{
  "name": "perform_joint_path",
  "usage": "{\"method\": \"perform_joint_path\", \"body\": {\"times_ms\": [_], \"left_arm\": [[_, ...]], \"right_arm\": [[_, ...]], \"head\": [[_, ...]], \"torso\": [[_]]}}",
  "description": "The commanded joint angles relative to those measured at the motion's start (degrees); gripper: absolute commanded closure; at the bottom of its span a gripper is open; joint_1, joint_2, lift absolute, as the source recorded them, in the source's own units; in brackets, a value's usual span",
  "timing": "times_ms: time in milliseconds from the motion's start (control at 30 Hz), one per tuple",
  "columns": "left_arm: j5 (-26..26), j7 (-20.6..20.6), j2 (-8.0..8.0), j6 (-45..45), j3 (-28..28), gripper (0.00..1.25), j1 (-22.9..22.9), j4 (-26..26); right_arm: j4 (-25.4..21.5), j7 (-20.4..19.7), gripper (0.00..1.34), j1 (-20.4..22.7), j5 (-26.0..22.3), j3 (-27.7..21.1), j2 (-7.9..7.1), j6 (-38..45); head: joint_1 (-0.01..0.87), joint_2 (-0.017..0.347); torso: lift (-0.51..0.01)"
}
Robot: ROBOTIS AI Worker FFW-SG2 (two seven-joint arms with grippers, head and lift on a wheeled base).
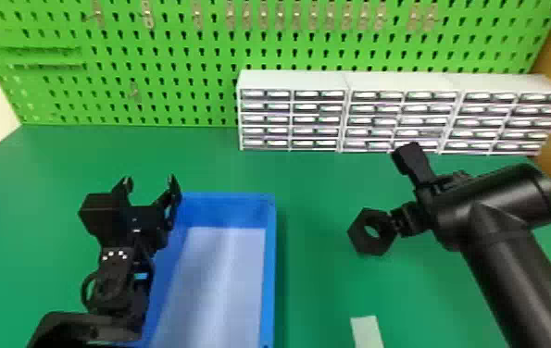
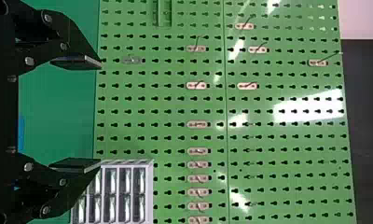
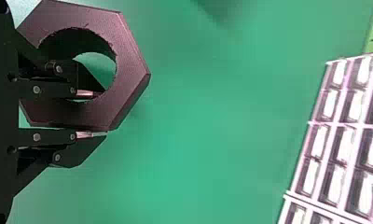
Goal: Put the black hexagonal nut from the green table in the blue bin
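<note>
"What is held by the right gripper (image 3: 93, 114)?"

"The black hexagonal nut (image 3: 131, 65). Its ring wall is pinched between two nearly closed fingers: one is passed through the hole, the other is set against an outer flat. Only the wall's thickness is left between them."

"And where is it carried, reckoned from the blue bin (image 1: 269, 277)?"

"To the right of the bin, well apart from its right wall. The nut appears to be held above the green table (image 1: 316, 185), though the clearance cannot be judged exactly."

"The left gripper (image 1: 149, 179)?"

"It is seen at the bin's far left corner, fingers spread wide, with nothing gripped."

"What lies farther out?"

"A pale slip (image 1: 366, 331) is seen right of the bin, toward the robot. Beyond the bin, to the right, the drawer cabinets (image 1: 288, 78) are lined up; the pegboard (image 1: 172, 55) is stood behind them."

"How much can be counted as done?"

"The grasp, and apparently the lift. About half, by estimate. The nut is yet to be brought leftward over the bin's wall, lowered and let go. Enough height should be kept for the rim to be cleared, and the inner finger must be slipped free of the hole, or the nut may be snagged."
</note>
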Motion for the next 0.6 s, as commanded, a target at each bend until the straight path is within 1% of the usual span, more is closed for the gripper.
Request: {"method": "perform_joint_path", "body": {"times_ms": [0,133,300,567], "left_arm": [[0.0,0.0,0.0,0.0,0.0,0.5,0.0,0.0],[0.0,0.0,0.0,0.0,-0.1,0.5,0.0,0.0],[0.0,0.0,0.0,0.0,-0.1,0.5,0.0,0.0],[0.0,0.0,-0.09,0.0,-0.3,0.5,0.0,0.1]], "right_arm": [[-3.4,0.0,1.15,1.1,0.0,-2.0,0.0,0.2],[-6.2,-0.2,1.15,2.1,-0.6,-3.5,0.0,0.1],[-10.6,-1.7,1.15,3.5,-3.6,-5.0,0.09,0.1],[-19.0,-8.4,1.15,5.9,-14.0,-7.1,0.09,-1.5]], "head": [[0.657,0.057],[0.657,0.057],[0.657,0.057],[0.657,0.057]], "torso": [[-0.095],[-0.095],[-0.095],[-0.095]]}}
